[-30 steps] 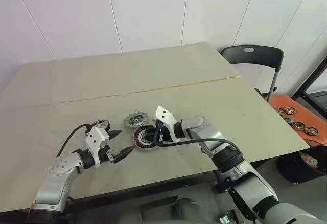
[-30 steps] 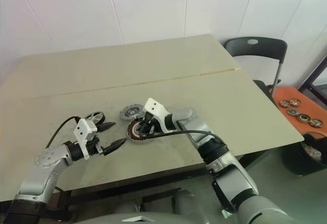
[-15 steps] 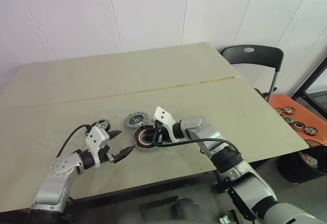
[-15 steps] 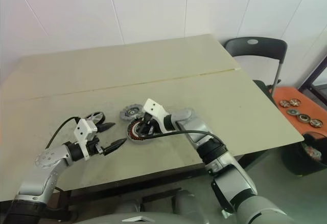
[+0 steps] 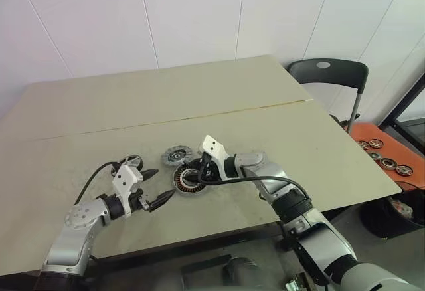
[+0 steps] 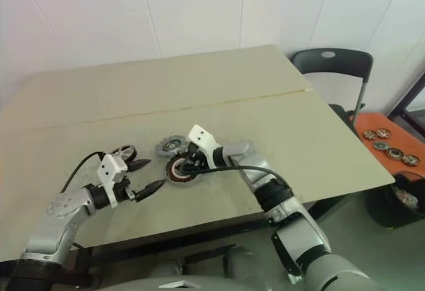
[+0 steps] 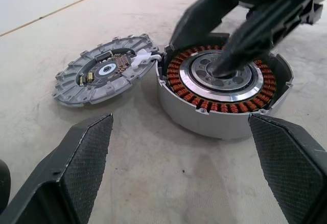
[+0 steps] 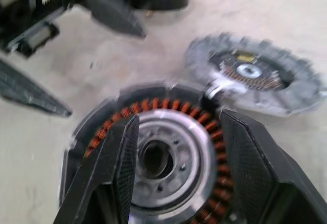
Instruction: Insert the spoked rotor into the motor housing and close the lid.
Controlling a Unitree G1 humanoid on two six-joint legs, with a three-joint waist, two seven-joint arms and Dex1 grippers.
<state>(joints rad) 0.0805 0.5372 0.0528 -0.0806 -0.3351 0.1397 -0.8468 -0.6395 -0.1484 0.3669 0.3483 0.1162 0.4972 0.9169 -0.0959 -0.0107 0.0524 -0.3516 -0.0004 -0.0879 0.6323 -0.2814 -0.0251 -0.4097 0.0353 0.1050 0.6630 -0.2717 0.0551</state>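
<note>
Lid lies flat on the table, just beside the motor housing. Right fingers stand apart over the housing, holding nothing; left fingers are spread wide nearby.

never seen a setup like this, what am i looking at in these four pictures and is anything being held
A two-armed humanoid robot is working at a beige table. Two pictures come from cameras in its head, looking down; two from cameras on its wrists. On the table lie a motor housing with copper windings, the silvery lid beside it, and a spoked rotor further left. The right gripper straddles the housing's silvery centre, fingers parted. The left gripper hangs open just short of the housing, holding nothing.
</note>
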